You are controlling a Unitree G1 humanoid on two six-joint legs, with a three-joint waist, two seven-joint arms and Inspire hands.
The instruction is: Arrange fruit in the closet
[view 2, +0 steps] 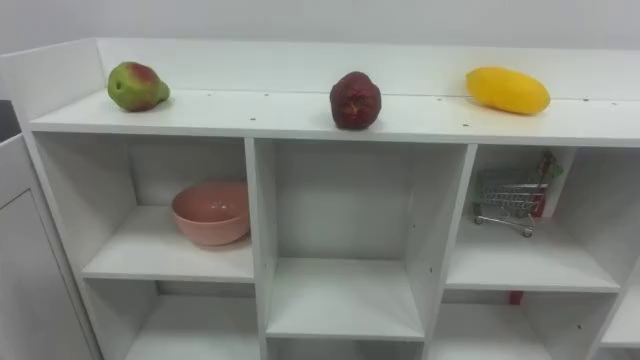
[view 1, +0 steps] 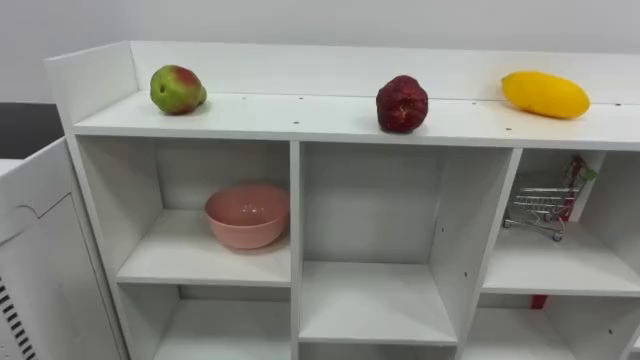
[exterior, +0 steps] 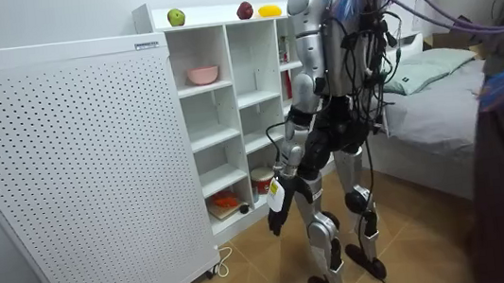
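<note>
You have three fruits on the top board of the white closet, all well apart: green-red pear near the left end, dark red apple in the middle, yellow mango toward the right. Pink bowl sits in the upper left compartment. The upper middle compartment is bare. A toy shopping cart stands in the upper right one. In the room view your robot stands upright just in front of the closet, facing it. Its left hand hangs low by the thigh, holding no fruit, and it is spread open. A white perforated panel stands beside the closet on the room view's left, and a bed is on its right.
</note>
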